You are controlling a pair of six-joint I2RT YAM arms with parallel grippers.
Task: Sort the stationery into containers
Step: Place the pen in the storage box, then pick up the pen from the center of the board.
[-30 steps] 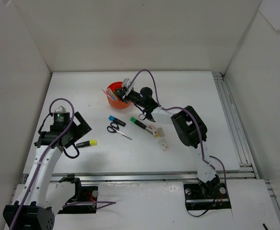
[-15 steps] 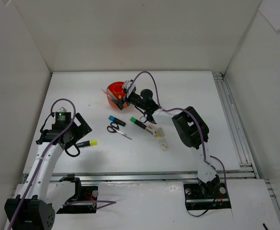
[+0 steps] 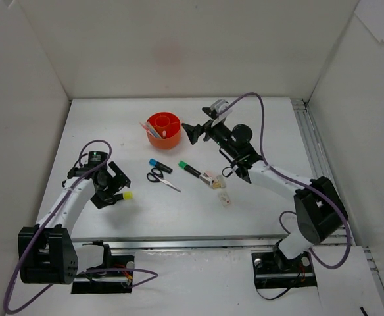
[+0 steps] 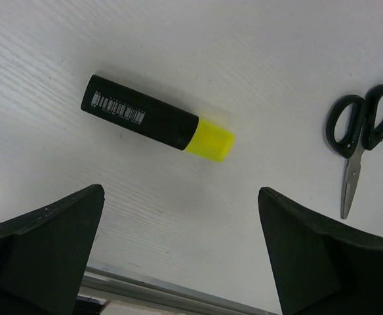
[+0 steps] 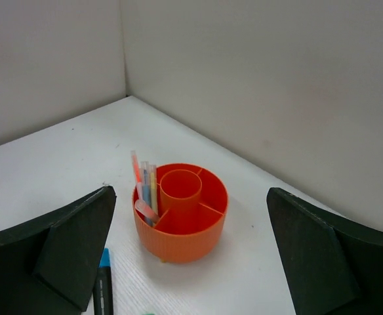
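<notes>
Yellow highlighter [image 4: 157, 126] lay slantwise on the table [image 4: 277, 59] just ahead of the left gripper [image 4: 181, 191] and might roll aside if pinched off-centre; that gripper's fingers stood wide apart, touching nothing, as did the right gripper [image 5: 191, 191] near the orange organiser [image 5: 178, 230].

white table [image 3: 113, 125], white walls [image 3: 179, 52] around, metal rail [image 3: 318, 164] at right.

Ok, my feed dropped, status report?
Left gripper open, yellow highlighter just ahead, untouched. Right gripper open, empty, facing orange organiser, pens inside. Nothing blocking.
</notes>
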